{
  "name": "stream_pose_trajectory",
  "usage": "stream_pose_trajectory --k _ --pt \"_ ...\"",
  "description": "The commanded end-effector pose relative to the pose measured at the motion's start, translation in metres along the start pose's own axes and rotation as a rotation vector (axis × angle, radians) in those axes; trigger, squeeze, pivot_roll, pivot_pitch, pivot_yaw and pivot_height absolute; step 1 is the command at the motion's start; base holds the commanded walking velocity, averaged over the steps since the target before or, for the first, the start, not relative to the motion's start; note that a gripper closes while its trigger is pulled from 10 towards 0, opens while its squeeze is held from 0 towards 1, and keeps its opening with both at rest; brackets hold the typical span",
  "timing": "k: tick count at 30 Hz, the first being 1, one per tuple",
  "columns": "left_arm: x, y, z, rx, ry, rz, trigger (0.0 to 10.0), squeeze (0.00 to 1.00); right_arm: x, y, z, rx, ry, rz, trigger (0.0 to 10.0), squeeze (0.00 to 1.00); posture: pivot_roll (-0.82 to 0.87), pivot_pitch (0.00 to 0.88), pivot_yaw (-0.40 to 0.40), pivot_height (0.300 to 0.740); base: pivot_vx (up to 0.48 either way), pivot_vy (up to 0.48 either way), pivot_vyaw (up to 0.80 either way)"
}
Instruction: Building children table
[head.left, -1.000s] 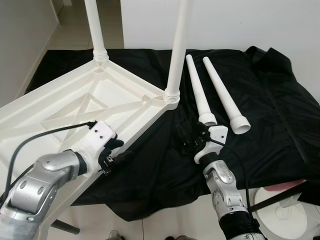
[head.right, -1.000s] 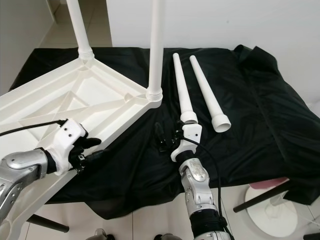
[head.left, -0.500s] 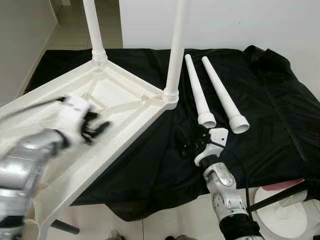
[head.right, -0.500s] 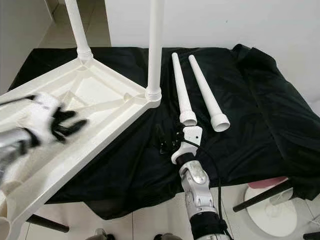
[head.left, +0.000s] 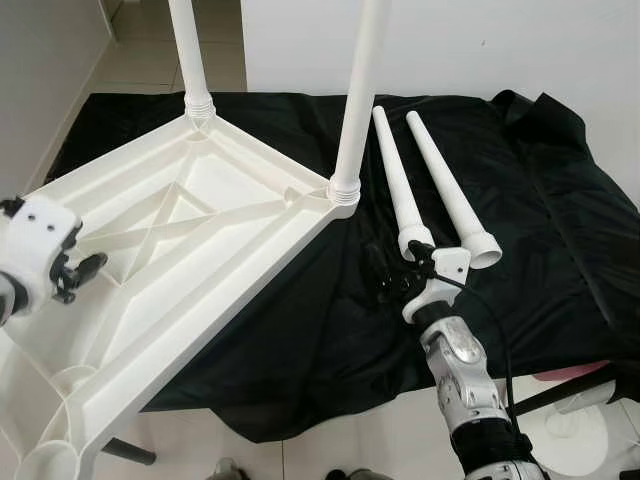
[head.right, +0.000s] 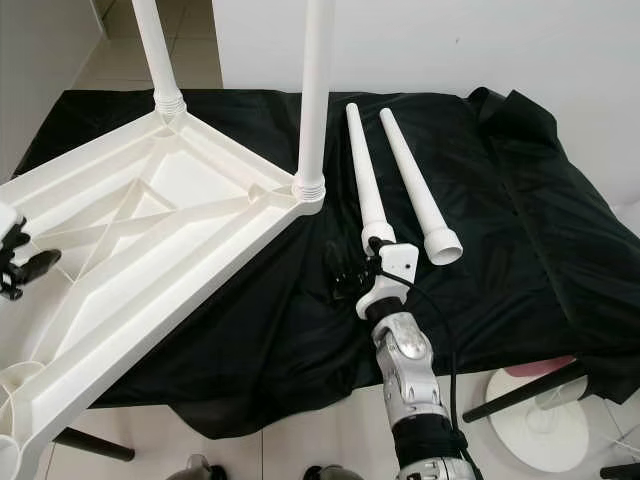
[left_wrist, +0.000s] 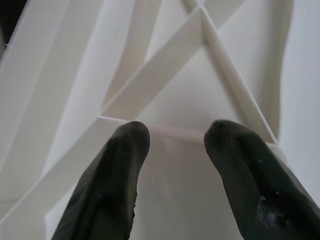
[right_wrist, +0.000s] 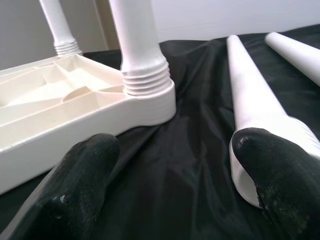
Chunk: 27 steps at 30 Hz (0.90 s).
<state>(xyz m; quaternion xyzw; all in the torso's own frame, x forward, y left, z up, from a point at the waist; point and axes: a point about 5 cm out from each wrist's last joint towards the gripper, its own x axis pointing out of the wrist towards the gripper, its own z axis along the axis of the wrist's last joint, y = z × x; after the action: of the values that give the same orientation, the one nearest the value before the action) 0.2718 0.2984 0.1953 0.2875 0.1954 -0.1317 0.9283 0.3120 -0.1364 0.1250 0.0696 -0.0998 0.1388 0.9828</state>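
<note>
The white table top lies upside down, partly on a black cloth. Two white legs stand screwed into its corners, one at the far corner and one at the right corner. Two loose legs lie side by side on the cloth. My right gripper is open just above the cloth, beside the wide end of the nearer loose leg. My left gripper is open over the ribbed underside at the table's left side, holding nothing.
An empty leg socket sits at the table's near corner. A round white stand base with a dark bar stands on the tiled floor at bottom right. A white wall runs behind the cloth.
My left arm has swung from the table's near right edge across to its left side. My right gripper has crept a little closer to the loose leg's wide end.
</note>
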Motion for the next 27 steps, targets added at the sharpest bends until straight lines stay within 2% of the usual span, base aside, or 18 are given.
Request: stream_pose_trajectory --k 1,5,12,16,20,23,24,25,26,27 --pt "0.0 -0.006 -0.003 0.034 0.02 -0.04 10.0 0.0 -0.002 -0.002 -0.004 0.002 0.017 -0.005 10.0 0.0 0.07 0.105 -0.077 0.74 0.0 0.0 0.0" --pt "-0.003 -0.019 -0.016 0.093 0.098 -0.12 10.0 0.0 0.008 0.0 0.0 -0.001 0.006 0.023 10.0 0.0 0.08 0.096 -0.086 0.74 0.0 0.0 0.0" --pt "-0.009 -0.039 -0.016 0.103 0.097 -0.244 10.0 0.0 0.012 -0.001 0.001 -0.002 0.005 0.029 10.0 0.0 0.09 0.091 -0.089 0.74 0.0 0.0 0.0" --pt "-0.011 -0.042 -0.015 0.105 0.096 -0.26 10.0 0.0 0.013 -0.001 0.001 -0.002 0.005 0.03 10.0 0.0 0.09 0.091 -0.089 0.74 0.0 0.0 0.0" --pt "-0.014 -0.058 0.004 0.067 -0.009 -0.349 10.0 0.0 0.015 0.001 0.0 0.003 0.005 0.034 10.0 0.0 0.11 0.079 -0.086 0.74 0.0 0.0 0.0" --pt "-0.012 -0.07 0.021 0.071 -0.083 -0.386 10.0 0.0 0.016 0.003 -0.002 0.008 0.006 0.039 10.0 0.0 0.11 0.071 -0.082 0.74 0.0 0.0 0.0" --pt "-0.007 -0.079 0.03 0.086 -0.104 -0.405 10.0 0.0 0.017 0.004 -0.003 0.009 0.01 0.04 10.0 0.0 0.11 0.068 -0.077 0.74 0.0 0.0 0.0" --pt "-0.007 -0.079 0.03 0.086 -0.104 -0.405 10.0 0.0 0.017 0.004 -0.003 0.009 0.01 0.04 10.0 0.0 0.11 0.068 -0.077 0.74 0.0 0.0 0.0" --pt "-0.001 -0.093 0.043 0.107 -0.14 -0.446 10.0 0.0 0.019 0.006 -0.006 0.001 0.033 0.042 10.0 0.0 0.11 0.065 -0.07 0.74 0.0 0.0 0.0" --pt "-0.001 -0.093 0.043 0.107 -0.14 -0.446 10.0 0.0 0.019 0.006 -0.006 0.001 0.033 0.042 10.0 0.0 0.11 0.065 -0.07 0.74 0.0 0.0 0.0"
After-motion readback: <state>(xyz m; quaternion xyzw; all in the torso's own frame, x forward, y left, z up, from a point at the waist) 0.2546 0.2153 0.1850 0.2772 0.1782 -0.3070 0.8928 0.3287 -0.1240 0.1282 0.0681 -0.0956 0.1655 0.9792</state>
